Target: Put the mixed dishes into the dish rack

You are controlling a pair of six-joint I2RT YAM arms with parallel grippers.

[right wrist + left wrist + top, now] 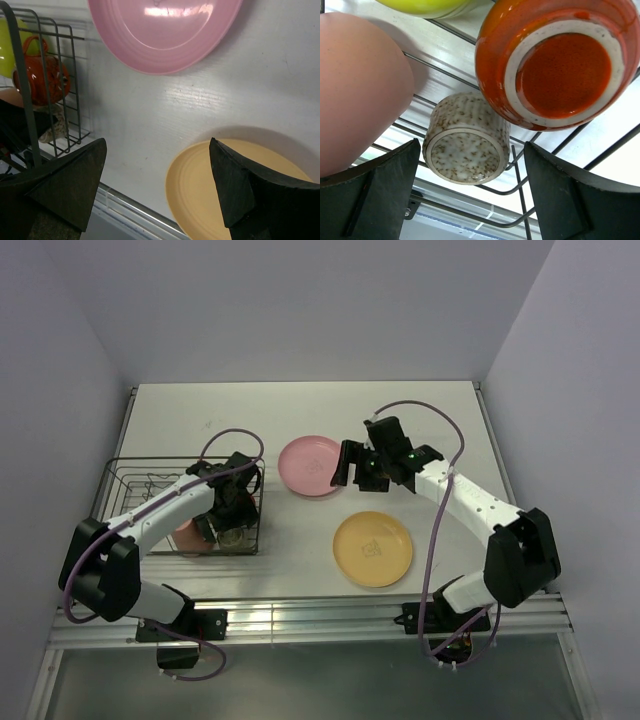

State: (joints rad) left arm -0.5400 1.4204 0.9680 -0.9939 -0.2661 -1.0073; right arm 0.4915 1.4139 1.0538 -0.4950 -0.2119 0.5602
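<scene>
Small cup: the speckled beige cup (466, 150) lies in the rack with its base toward the left wrist camera, touching the red bowl.
Red bowl: the red bowl (560, 65) is bottom-up on the wires, beside the cup.
Pink cup: the pink cup (360, 85) sits on the small cup's other side, also in the rack.
Green bowl: the green bowl (425, 5) shows only at the view's top edge, in the rack.
Rack: the dark wire rack (120, 480) is at the table's left, with the four dishes crowded at its right end.
Pink plate: the pink plate (312, 465) lies flat on the table (430, 420), right of the rack, not loaded.
Yellow plate: the yellow plate (372, 548) lies flat nearer the bases, apart from the pink one, not loaded.
Risk, plates: both lie flat, so a finger must get under a rim. A shallow bite would likely shove the plate or let it slip.
Risk, rack: the left arm fills the rack's right end. Rising off-line could snag a wire or tip the small cup, and a plate brought in there could knock the bowls.
Left gripper: the left gripper (231, 513) has its jaws apart and is empty, straddling the small cup. The arm reaches across the rack with the wrist bent down.
Right gripper: the right gripper (357, 469) has its jaws apart and is empty, just beside the pink plate's right rim. The forearm angles in from the right base.
</scene>
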